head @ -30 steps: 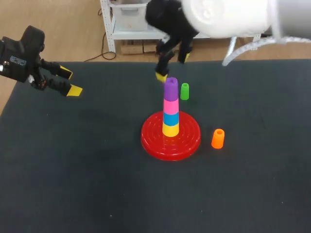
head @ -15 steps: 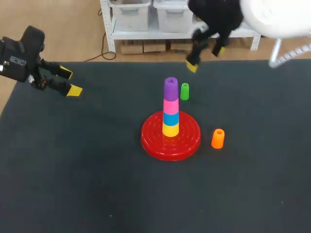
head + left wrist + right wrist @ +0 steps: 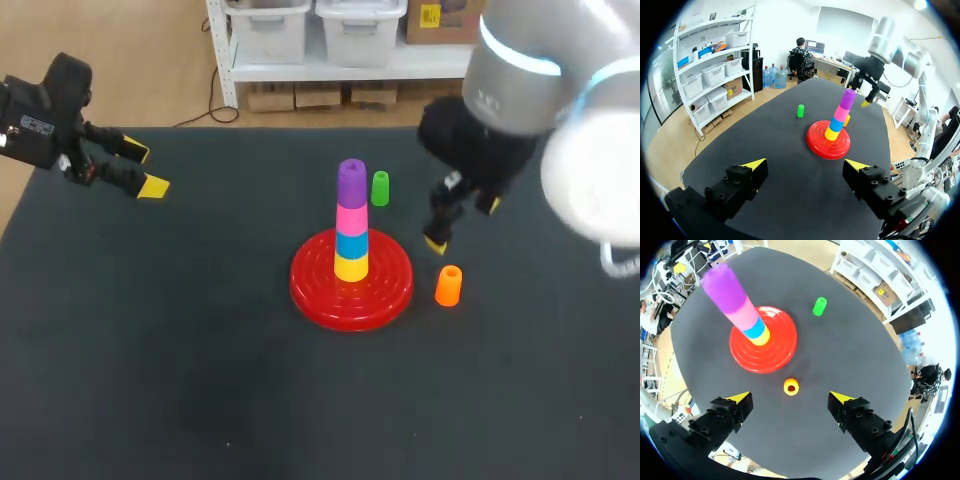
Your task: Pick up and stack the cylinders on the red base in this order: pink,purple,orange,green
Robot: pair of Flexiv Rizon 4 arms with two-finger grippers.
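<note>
Near the table's middle, the purple cylinder (image 3: 351, 181) is sitting atop the pink cylinder (image 3: 351, 217) on the red base (image 3: 308, 287), with the orange cylinder (image 3: 449, 285) beside the base and the green cylinder (image 3: 380, 188) behind. I'm hovering my right gripper (image 3: 464, 224) near the orange cylinder, fingers apart and empty; my left gripper (image 3: 145, 170) is hanging at the table's left edge, likewise spread.

Red base (image 3: 392, 296), orange cylinder (image 3: 449, 286), green cylinder (image 3: 380, 188).

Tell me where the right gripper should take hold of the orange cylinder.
Probably by its side walls, coming straight down: the orange cylinder stands upright, hollow end up, apart from the red base, with room on either side for the open right gripper.
</note>
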